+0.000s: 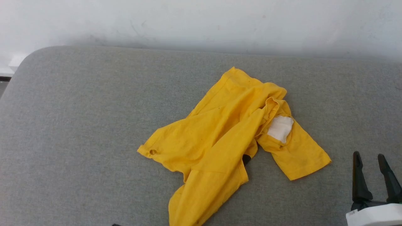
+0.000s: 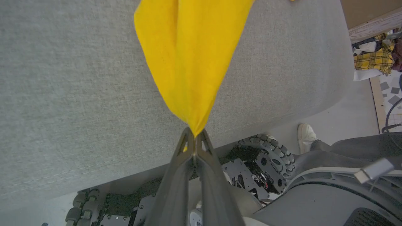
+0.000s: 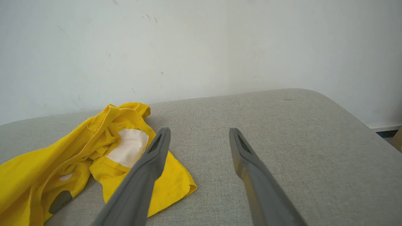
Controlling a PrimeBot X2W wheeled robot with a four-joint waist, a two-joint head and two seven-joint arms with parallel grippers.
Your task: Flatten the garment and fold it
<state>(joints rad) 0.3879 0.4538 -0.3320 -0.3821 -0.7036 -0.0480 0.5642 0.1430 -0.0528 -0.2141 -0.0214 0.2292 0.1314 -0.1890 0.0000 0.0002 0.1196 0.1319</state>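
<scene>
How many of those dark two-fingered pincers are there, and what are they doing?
2. The left tool is pinched shut on an edge of the crumpled mustard-yellow T-shirt. The right tool stands open and empty beside it, over the grey fabric surface.

The head view looks forward and down over the grey counter toward the white wall. The left wrist view, close behind the left pincer, faces down past the counter's edge to the robot's wheeled base. The right wrist view looks low along the right pincer at the wall. All 3 share the garment.
</scene>
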